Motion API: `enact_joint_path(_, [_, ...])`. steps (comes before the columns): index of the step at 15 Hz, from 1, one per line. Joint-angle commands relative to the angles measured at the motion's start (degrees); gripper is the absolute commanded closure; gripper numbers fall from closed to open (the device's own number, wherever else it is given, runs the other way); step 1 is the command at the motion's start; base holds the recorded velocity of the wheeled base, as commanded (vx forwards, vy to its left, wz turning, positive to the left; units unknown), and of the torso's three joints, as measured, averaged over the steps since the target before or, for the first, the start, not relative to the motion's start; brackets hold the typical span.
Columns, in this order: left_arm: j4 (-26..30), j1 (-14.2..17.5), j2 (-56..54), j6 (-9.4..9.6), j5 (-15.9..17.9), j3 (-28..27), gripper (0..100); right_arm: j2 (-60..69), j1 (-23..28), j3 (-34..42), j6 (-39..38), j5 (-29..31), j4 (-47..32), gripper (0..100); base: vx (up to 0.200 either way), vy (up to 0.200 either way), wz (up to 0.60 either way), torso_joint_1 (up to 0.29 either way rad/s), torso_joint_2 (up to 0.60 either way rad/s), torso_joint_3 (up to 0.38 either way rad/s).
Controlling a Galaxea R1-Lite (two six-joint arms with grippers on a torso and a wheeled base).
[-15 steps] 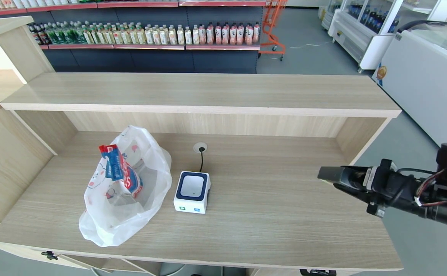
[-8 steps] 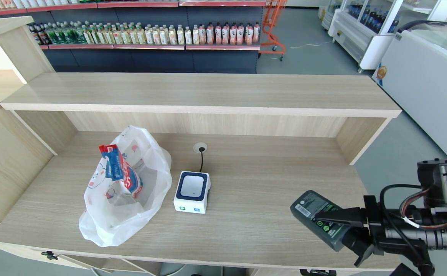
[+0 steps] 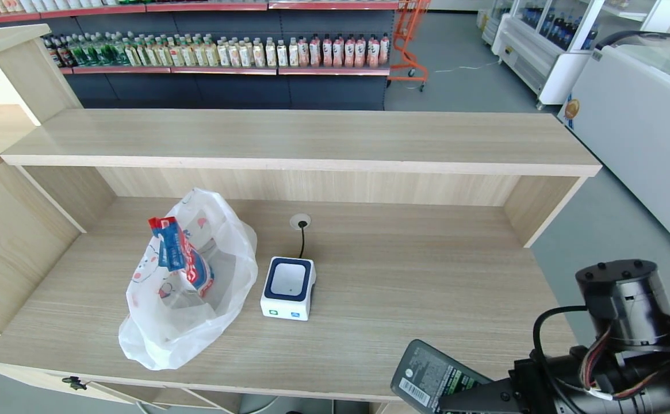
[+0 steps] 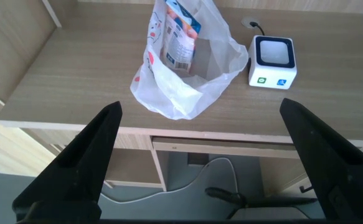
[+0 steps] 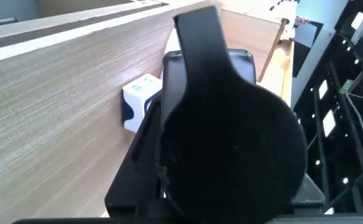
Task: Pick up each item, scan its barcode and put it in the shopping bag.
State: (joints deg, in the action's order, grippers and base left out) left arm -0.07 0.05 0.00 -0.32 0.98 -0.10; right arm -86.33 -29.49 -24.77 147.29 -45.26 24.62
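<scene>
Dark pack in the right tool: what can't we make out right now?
- Dark pack: near end cut by the head view's bottom edge; print too small.
- Scanner: right wrist view, partly hidden behind the gripper and pack.
- Shopping bag: head view, film blurs what lies under the red-blue packet.

Bare counter (image 3: pixel 427 276) runs across the whole right half, from the scanner (image 3: pixel 287 286) out to the right side wall (image 3: pixel 544 210). That's your wide lane. The dark pack (image 3: pixel 429 376) is held at the near right edge, with plain wood between it and the scanner. The left half is tight. The shopping bag (image 3: pixel 188 293) sits just beside the scanner, with a narrow gap between them. The scanner cable (image 3: pixel 302 241) runs toward the far side. The raised ledge (image 3: pixel 300 138) closes off the far side, and the left side wall (image 3: pixel 18 241) boxes in the bag. The bag mouth faces up, with a red-and-blue packet (image 3: pixel 171 244) poking out.
</scene>
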Motion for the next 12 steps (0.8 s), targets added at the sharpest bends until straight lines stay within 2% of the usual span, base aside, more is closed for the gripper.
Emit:
enact_joint_path(1, [0.0,0.0,0.0,-0.03,0.0,0.0,0,0.0,-0.2,0.1,0.5,-0.6,0.2,100,0.0,0.0,0.0,0.0,0.0,0.0])
enact_joint_path(6, [0.0,0.0,0.0,-0.03,0.0,0.0,0,2.2,-0.2,0.0,3.9,-4.3,0.6,100,0.0,0.0,0.0,0.0,0.0,0.0])
enact_joint_path(12, [0.0,0.0,0.0,-0.03,0.0,0.0,0,2.6,-0.3,-0.1,4.7,-7.2,6.0,100,0.0,0.0,0.0,0.0,0.0,0.0])
